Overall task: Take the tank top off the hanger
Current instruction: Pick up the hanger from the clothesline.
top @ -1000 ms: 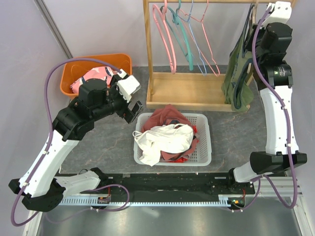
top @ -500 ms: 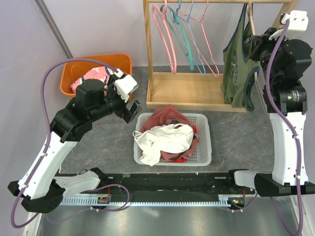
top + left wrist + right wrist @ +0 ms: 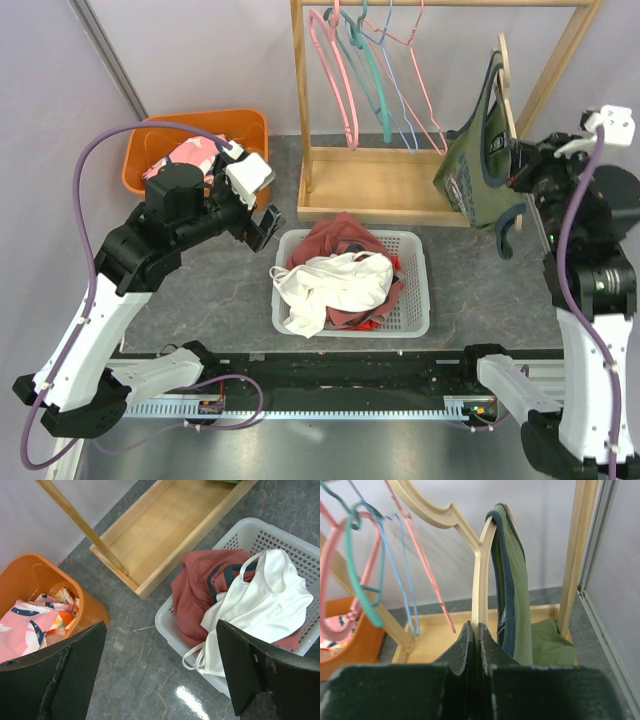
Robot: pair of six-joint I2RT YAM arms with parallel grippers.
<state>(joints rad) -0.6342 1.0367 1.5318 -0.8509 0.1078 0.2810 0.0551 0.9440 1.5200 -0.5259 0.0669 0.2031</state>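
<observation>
**Status: right gripper clamped on hanger, tank top still on it**

Far left, top view: an orange bin (image 3: 160,150) sits at the upper left of the table (image 3: 215,290), holding pink patterned cloth.

Left gripper (image 3: 265,228): I hold it in the air just right of the bin, above the upper left corner of the basket (image 3: 415,300). In the left wrist view the two fingers (image 3: 65,675) stand at the bottom corners of the frame with bare table showing between them. The jaws are spread wide and grip nothing.

Centre: the white basket holds a red garment (image 3: 340,240) with a white top (image 3: 335,280) lying over it. Behind it stands the wooden rack (image 3: 380,190), with plastic hangers (image 3: 345,100) in pink, teal and blue on its rail.

Right of centre: the green tank top (image 3: 468,165) hangs on the wooden hanger (image 3: 503,75), tilted so that its hem swings toward the left. One strap lies over the hanger arm in the right wrist view.

Right gripper (image 3: 520,165): the jaws are closed on the lower end of the hanger (image 3: 479,580), with the tank top (image 3: 517,605) just right of the fingers (image 3: 462,647). Whether the hook rests on the rail I cannot tell.
</observation>
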